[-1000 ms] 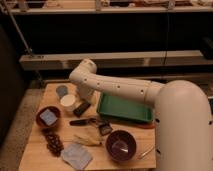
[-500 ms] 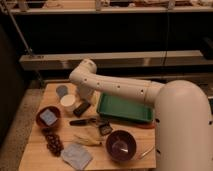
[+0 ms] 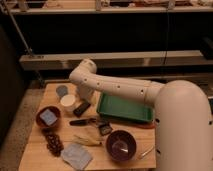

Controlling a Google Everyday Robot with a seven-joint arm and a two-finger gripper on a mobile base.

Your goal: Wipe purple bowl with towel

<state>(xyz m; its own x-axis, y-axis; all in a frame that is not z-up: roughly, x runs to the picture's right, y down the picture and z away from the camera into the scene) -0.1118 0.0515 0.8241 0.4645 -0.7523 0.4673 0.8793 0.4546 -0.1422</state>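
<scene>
Pincer [image 3: 81, 107] hangs low over the tabletop [image 3: 37, 150], wide open and empty; towel [image 3: 76, 155] lies rumpled near the purple bowl [image 3: 121, 145], so grabbing it comes first, I'd guess.

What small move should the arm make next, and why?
Probably swing the gripper toward the near edge of the table, over the towel. The gripper hangs open beside the white cup, while the towel lies rumpled and untouched next to the purple bowl.

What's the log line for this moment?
gripper: open, beside white cup | towel: lying free, ungrasped | purple bowl: beside towel, apart
</scene>
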